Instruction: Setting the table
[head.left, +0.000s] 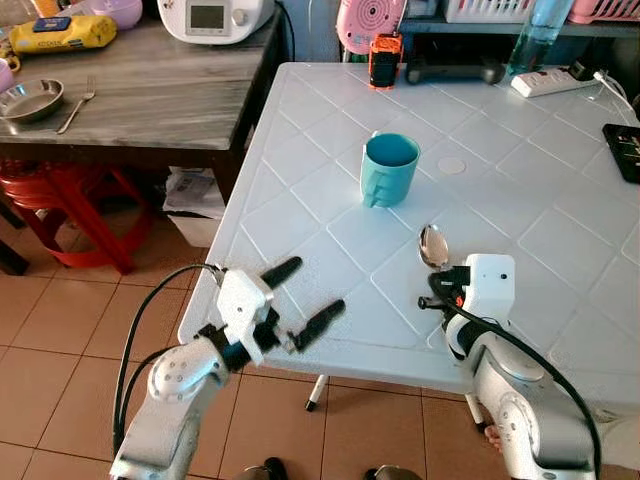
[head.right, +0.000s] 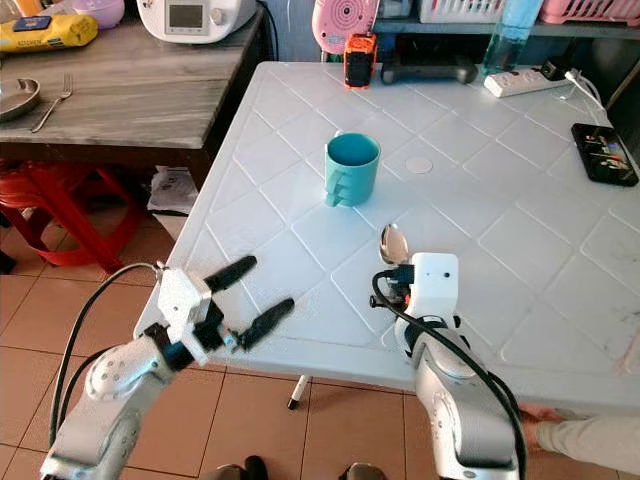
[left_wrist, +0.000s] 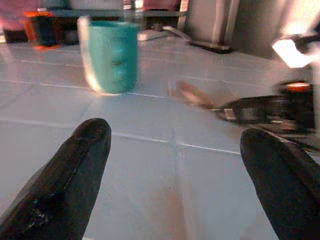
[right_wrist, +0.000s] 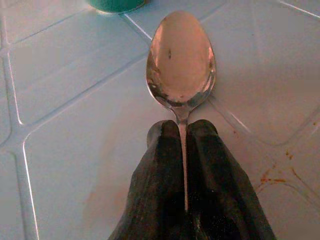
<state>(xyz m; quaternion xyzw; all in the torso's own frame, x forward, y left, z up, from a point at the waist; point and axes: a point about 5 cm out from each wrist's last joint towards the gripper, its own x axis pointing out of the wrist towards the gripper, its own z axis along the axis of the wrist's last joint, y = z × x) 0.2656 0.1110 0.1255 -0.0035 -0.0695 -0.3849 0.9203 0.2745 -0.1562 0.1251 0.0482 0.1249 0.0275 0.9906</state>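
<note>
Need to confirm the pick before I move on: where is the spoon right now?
The spoon is clamped in the right gripper down on the white table, bowl pointing toward the teal mug, on the robot's right.

White plastic counter (head.left: 520, 250) with a diamond-grid relief, lit by daylight. Grey wood-grain side table (head.left: 160, 95) on its far left, red plastic stool (head.left: 70, 195) tucked beneath. Terracotta tiled floor (head.left: 60, 340) below. Dark shelf (head.left: 500, 25) at the rear.

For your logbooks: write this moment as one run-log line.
right end effector: shut on spoon | left end effector: open | mug: upright
</note>
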